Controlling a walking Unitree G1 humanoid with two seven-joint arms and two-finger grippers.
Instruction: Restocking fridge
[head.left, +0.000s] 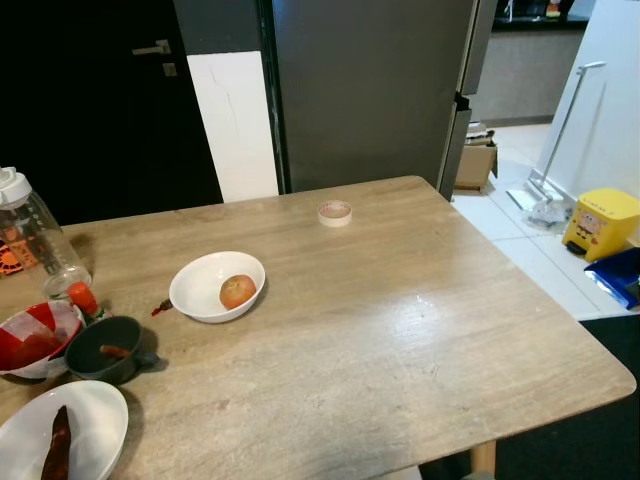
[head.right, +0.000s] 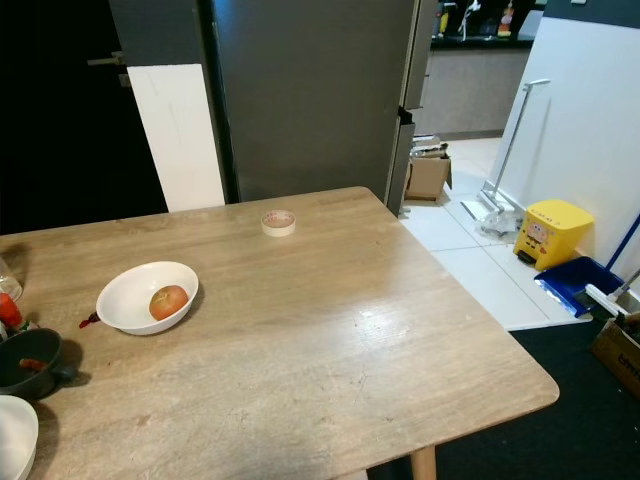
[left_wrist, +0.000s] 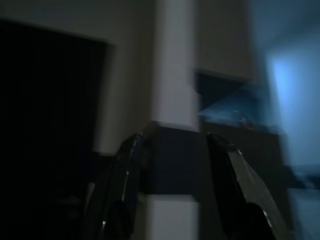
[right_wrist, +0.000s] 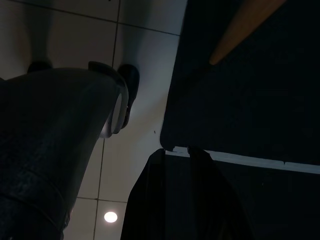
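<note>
1. Nearest the head camera, at the near left corner of the wooden table (head.left: 400, 330): a white plate (head.left: 95, 425) with a dark reddish strip of food lying on it.
2. Just behind the plate, a small dark green cup (head.left: 105, 350) with a red bit inside; touching or nearly touching its left side, a red-and-white bowl (head.left: 35, 340).
3. Farther left, at the table edge, a clear plastic bottle (head.left: 30, 235) with a white cap stands upright; a small orange-red item sits just beside its base.
4. Centre-left of the table: a white bowl (head.left: 217, 286) holding one reddish apple (head.left: 237, 291), which rests toward the bowl's right side. A tiny red scrap lies just off the bowl's left rim.
5. A roll of tape (head.left: 335, 212) sits alone near the far edge, well apart from the bowl.
6. Behind the table stands the grey fridge (head.left: 370, 90), doors shut; a dark door with a handle to its left.
7. On the tiled floor at right: a yellow bin (head.left: 600, 222), a blue dustpan (head.right: 580, 280), a cardboard box by the fridge.
8. Left gripper (left_wrist: 177, 200): dim, blurred view; fingers spread apart, nothing between them, pointing at a wall.
9. Right gripper (right_wrist: 176, 152): hangs low over the floor tiles and a dark rug; fingertips close together with a slim gap, holding nothing.
</note>
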